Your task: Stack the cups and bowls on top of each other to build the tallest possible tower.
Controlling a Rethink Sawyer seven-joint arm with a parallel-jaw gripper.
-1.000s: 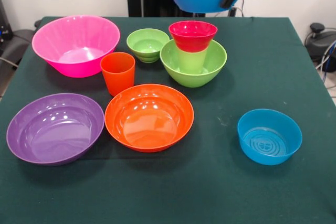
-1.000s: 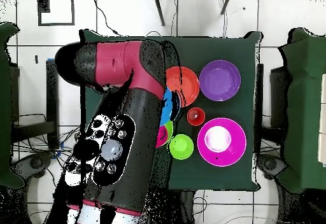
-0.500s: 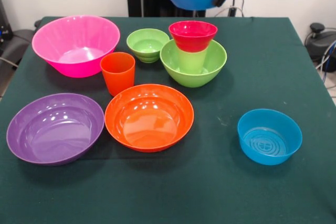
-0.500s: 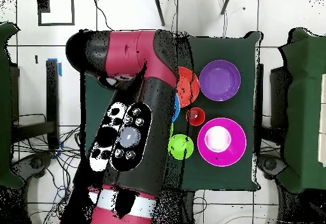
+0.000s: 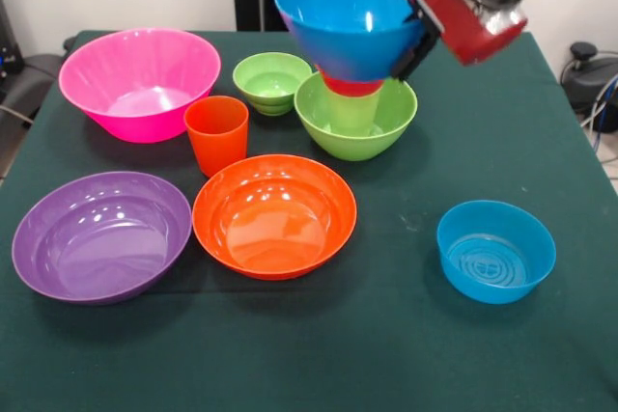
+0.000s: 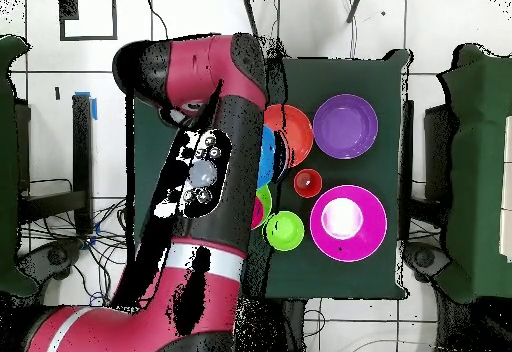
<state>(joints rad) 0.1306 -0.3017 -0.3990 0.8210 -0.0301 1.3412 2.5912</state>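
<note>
My gripper (image 5: 413,38) is shut on the right rim of a large blue bowl (image 5: 348,16). It holds the bowl slightly tilted, right over the tower. The bowl's bottom meets the small red bowl (image 5: 351,86); I cannot tell whether it rests on it. The red bowl sits on the lime cup (image 5: 350,111), which stands in the medium green bowl (image 5: 386,127). The orange cup (image 5: 216,134) stands left of the tower. In the overhead view the arm (image 6: 205,168) hides the gripper and tower; only slivers of the blue bowl (image 6: 267,158) and green bowl (image 6: 263,206) show.
A pink bowl (image 5: 140,79), small green bowl (image 5: 271,81), purple bowl (image 5: 101,235), orange bowl (image 5: 274,216) and small blue bowl (image 5: 495,251) lie on the dark green table (image 5: 386,354). The overhead view shows the purple (image 6: 345,126), pink (image 6: 347,220) and orange (image 6: 293,133) bowls.
The arm has come down from the top edge. The large blue bowl has dropped with it from high above the table down to the red bowl on the tower.
</note>
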